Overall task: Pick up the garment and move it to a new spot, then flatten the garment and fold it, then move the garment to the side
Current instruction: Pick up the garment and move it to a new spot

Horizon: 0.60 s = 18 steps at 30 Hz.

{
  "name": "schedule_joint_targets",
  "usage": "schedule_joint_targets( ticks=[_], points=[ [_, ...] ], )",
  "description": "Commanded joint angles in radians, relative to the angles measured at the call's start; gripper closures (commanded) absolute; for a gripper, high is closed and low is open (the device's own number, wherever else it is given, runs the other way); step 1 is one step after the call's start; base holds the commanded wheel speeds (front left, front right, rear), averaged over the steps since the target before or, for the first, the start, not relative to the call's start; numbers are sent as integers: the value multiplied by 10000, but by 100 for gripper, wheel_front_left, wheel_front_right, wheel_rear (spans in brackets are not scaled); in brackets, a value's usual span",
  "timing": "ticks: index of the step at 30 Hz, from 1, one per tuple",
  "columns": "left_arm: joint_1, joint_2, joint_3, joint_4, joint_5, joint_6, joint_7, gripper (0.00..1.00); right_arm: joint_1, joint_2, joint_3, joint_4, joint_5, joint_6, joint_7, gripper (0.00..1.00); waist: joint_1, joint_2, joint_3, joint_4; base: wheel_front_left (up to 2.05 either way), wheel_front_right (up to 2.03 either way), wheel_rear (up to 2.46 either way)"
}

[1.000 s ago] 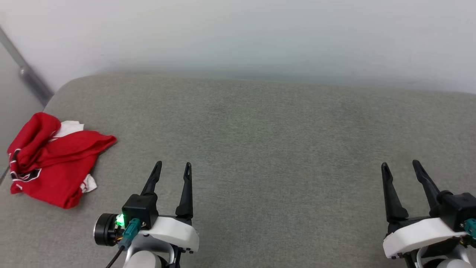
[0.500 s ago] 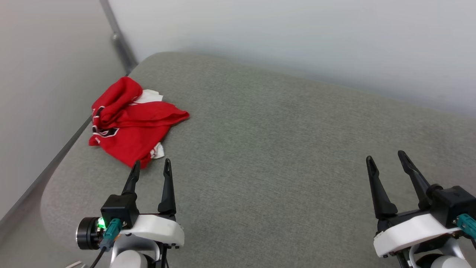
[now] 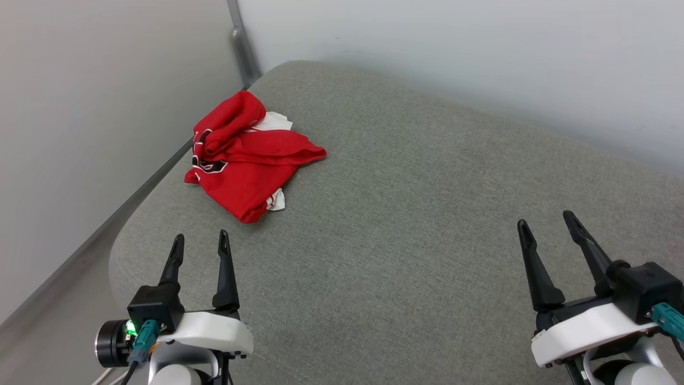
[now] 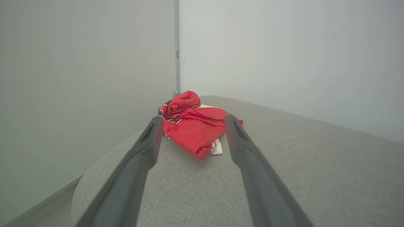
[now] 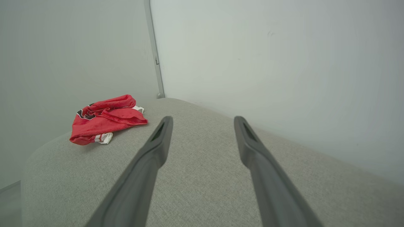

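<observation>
Well, the garment (image 3: pixel 246 160) lies bunched near the cushion (image 3: pixel 427 224) edge, left gripper (image 3: pixel 200 236) and right gripper (image 3: pixel 545 218) both spread, empty

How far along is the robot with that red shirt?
Nothing looks done yet: the garment lies crumpled near the far left corner of the grey cushion. In hand: the left gripper, open and empty, points at it from short of it; the right gripper is open too. Picking up, moving, flattening, folding and setting aside all remain.

The garment (image 3: pixel 240 174) lies bunched, its black print mostly folded inside and unreadable. The grey cushion (image 3: pixel 427 240) runs off the head view's right and bottom edges.
</observation>
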Motion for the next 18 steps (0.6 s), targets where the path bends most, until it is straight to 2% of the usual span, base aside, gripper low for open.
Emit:
schedule_joint_targets(
  ticks=[1,7,13,18],
  points=[
    [-53,-1,51,-36,-41,62,-28,0,-132,-66,12,-78,-57,-7,3,0,0,0,37,-12,0,0,0],
    [-589,-3,378,-168,-26,194,-26,0,-487,-221,192,-309,-84,-7,120,0,0,0,606,-450,0,0,0],
    [-1727,63,906,-83,-18,128,-28,0,-1042,-471,297,-674,-80,-7,300,0,0,0,1536,-1095,0,0,0],
    [-3455,639,1465,570,-285,-144,45,0,-1565,-803,310,-1078,-20,-5,463,0,0,0,2629,-1818,0,0,0]
  ],
)
